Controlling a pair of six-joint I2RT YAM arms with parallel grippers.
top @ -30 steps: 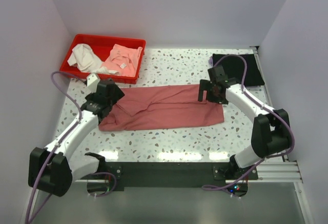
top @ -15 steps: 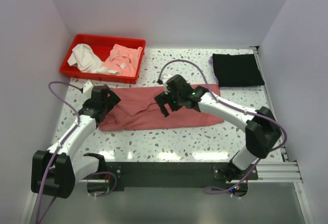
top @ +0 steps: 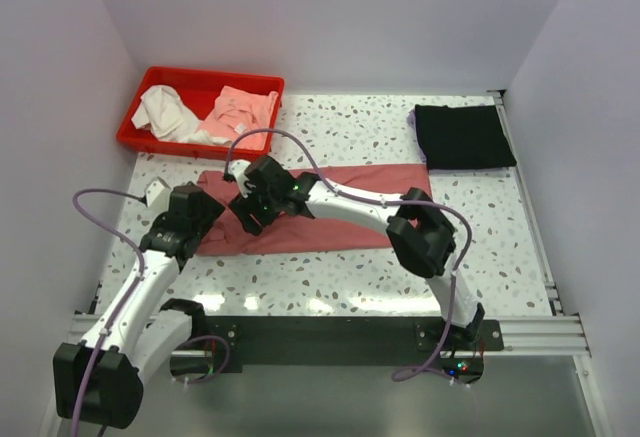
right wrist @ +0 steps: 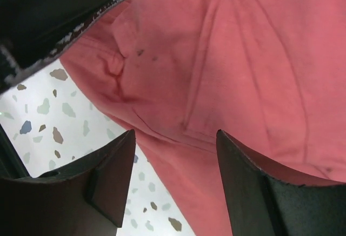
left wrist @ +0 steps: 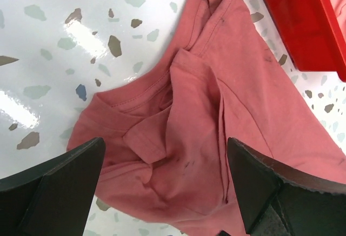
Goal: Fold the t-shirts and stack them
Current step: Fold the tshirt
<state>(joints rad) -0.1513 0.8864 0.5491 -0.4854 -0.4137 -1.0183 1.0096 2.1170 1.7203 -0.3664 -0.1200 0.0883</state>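
Tabletop of speckled terrazzo under rose-red t-shirt, pale walls.

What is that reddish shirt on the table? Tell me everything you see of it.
The shirt is soft dusty-rose cloth, lying flat as a long band across the speckled table, its left end bunched and creased. It shows small dark marks. The left gripper and right gripper hang open above that end; contact is unclear.
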